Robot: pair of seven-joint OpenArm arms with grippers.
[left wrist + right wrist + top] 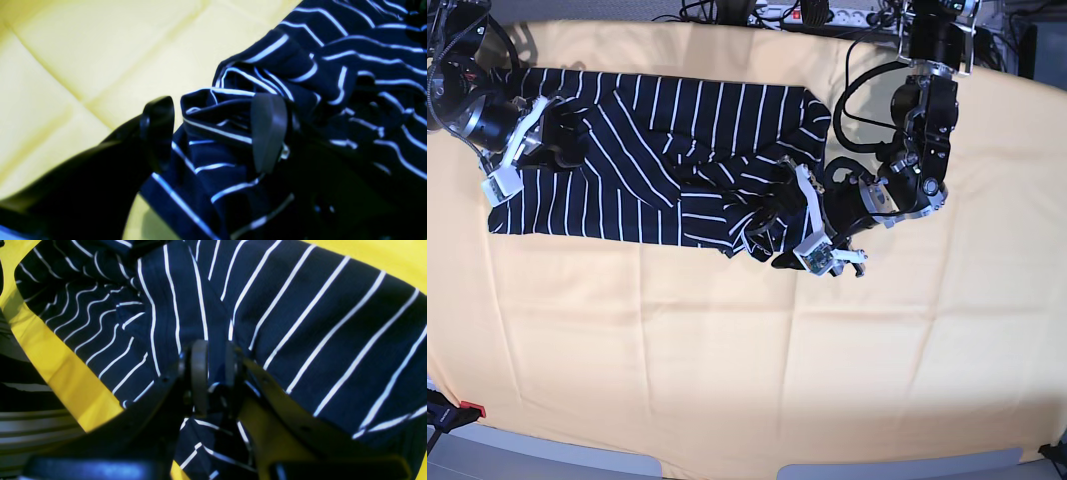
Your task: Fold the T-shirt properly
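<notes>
The T-shirt [657,130], dark navy with thin white stripes, lies spread across the back of the table, bunched at its right end. My left gripper [769,226] sits at that bunched end. In the left wrist view its jaws [213,100] stand open, with crumpled T-shirt [350,66] fabric lying loose between them and a gap showing beside the left finger [156,130]. My right gripper [554,140] is at the shirt's left end. The right wrist view has it [215,346] part open at a fold of the T-shirt [317,323].
A yellow-orange table cloth [727,350] covers the whole table. Cables and a power strip [827,14] run along the back edge. The left arm's links [922,120] rise over the back right. The table's front edge [727,462] is near the bottom.
</notes>
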